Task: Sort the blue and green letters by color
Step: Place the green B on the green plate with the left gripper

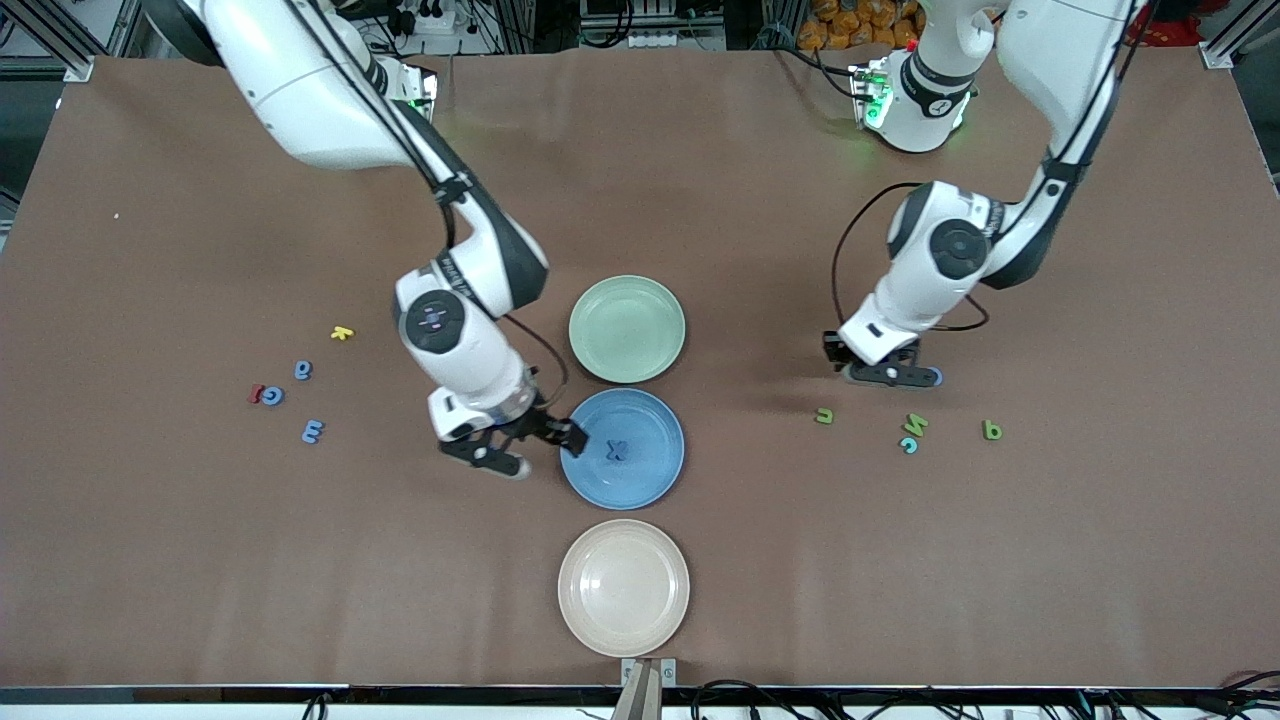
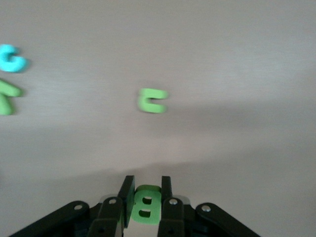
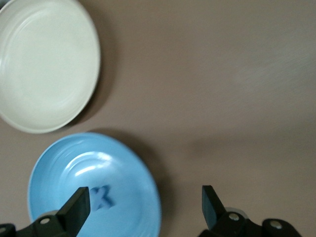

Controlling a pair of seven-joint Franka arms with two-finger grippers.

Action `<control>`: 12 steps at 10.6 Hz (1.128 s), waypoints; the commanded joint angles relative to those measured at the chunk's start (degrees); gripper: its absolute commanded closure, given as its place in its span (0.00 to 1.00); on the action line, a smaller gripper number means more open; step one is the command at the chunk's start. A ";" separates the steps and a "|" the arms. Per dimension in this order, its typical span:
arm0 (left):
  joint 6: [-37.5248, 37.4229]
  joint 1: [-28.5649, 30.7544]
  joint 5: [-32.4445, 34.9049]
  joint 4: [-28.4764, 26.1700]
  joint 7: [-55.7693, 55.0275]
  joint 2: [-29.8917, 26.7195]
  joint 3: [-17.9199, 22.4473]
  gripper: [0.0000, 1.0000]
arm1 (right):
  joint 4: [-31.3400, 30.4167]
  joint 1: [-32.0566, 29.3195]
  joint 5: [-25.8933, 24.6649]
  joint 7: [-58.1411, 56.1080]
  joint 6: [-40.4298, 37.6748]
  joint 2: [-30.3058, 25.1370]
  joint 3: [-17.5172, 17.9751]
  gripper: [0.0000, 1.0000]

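Green foam sits pinched between my left gripper jaws: a chunky letter B, readable as such, held over bare table. Ahead of those jaws lie a green u, then a green N and a cyan c. My right gripper hangs wide and empty at the blue plate, whose blue x lies just inside one finger. From my held B, the green plate lies toward the right arm's end.
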 commanded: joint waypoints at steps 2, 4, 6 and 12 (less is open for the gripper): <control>-3.33 -6.39 -0.04 7.04 -8.78 3.37 0.33 1.00 | -7.86 -10.95 -1.20 -9.98 -9.27 -9.64 1.44 0.00; -5.62 -10.52 -0.04 10.99 -14.91 5.39 0.33 1.00 | -8.99 -15.70 -4.60 -15.00 -14.04 -11.66 1.44 0.00; -6.85 -13.17 0.05 14.25 -20.02 7.15 0.33 1.00 | -12.94 -21.32 -7.61 -19.56 -13.79 -14.65 1.35 0.00; -6.95 -22.49 0.67 23.57 -33.21 13.48 0.77 1.00 | -15.32 -31.10 -7.35 -24.69 -8.98 -11.43 0.73 0.00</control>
